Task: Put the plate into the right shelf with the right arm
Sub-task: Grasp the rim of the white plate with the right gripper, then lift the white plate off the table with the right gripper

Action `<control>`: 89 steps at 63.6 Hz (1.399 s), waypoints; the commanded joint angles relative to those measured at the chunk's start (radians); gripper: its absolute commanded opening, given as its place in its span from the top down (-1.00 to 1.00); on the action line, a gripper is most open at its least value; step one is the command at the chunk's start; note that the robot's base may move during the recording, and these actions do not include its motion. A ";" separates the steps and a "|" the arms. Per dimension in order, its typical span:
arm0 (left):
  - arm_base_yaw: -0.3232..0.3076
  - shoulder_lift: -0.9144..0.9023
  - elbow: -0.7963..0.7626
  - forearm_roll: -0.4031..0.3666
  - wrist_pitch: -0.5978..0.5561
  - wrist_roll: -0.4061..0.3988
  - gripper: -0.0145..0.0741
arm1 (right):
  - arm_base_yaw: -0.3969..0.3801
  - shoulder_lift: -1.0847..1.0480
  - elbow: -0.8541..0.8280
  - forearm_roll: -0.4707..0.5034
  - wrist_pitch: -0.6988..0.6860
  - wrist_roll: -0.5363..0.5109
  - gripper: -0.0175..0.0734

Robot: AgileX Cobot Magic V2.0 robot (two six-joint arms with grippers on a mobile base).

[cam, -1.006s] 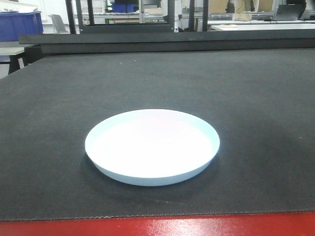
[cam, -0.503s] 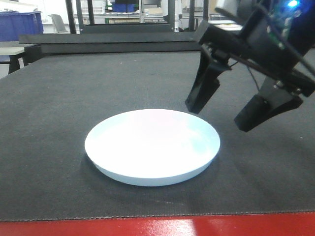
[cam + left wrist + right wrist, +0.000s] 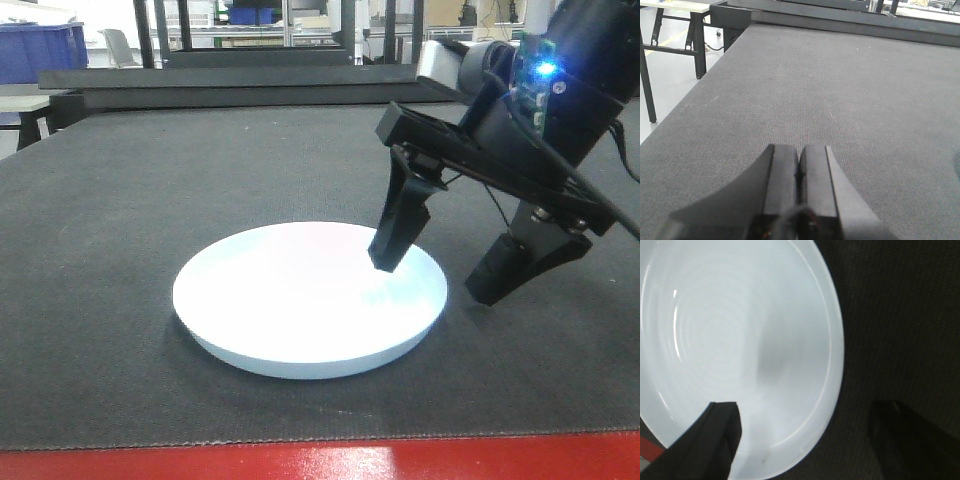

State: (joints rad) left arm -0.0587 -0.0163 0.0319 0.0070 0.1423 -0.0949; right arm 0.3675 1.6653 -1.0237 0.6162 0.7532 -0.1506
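The white plate [image 3: 300, 300] lies flat on the dark mat, also filling the right wrist view [image 3: 730, 340]. My right gripper [image 3: 435, 270] hangs open over the plate's right edge: one finger [image 3: 395, 235] is above the plate's inside, the other finger [image 3: 520, 265] is outside the rim over the mat. In the right wrist view the rim runs between the two fingers of the right gripper [image 3: 805, 430]. My left gripper [image 3: 799, 165] is shut with nothing in it, held well above bare mat. The right shelf is out of view.
The dark mat [image 3: 120, 200] covers a red-edged table [image 3: 320, 460]. A raised dark ledge [image 3: 200, 85] runs along the back. Blue bins [image 3: 40, 50] and black uprights stand behind it. A table leg [image 3: 695, 45] and floor lie beyond the mat's left edge.
The right arm came into view from the upper right and has lowered, moving left, so its open fingers now straddle the plate's right rim. The plate has not moved.
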 commanded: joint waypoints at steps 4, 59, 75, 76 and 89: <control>-0.002 -0.006 0.009 0.000 -0.090 -0.006 0.78 | 0.002 -0.021 -0.034 0.033 -0.003 -0.012 -0.75; -0.002 -0.006 0.009 0.000 -0.090 -0.006 0.78 | -0.025 -0.006 -0.034 0.048 -0.027 -0.005 0.49; -0.002 -0.006 0.009 0.000 -0.090 -0.006 0.78 | -0.085 -0.096 -0.034 0.047 -0.041 -0.007 0.49; -0.002 -0.006 0.009 0.000 -0.090 -0.006 0.78 | -0.088 -0.112 -0.034 0.046 -0.046 -0.010 0.49; -0.002 -0.006 0.009 0.000 -0.090 -0.006 0.78 | -0.129 -0.312 -0.033 0.021 -0.086 -0.016 0.49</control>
State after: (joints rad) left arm -0.0587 -0.0163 0.0319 0.0070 0.1423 -0.0949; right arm 0.2582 1.4730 -1.0307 0.6266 0.7085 -0.1503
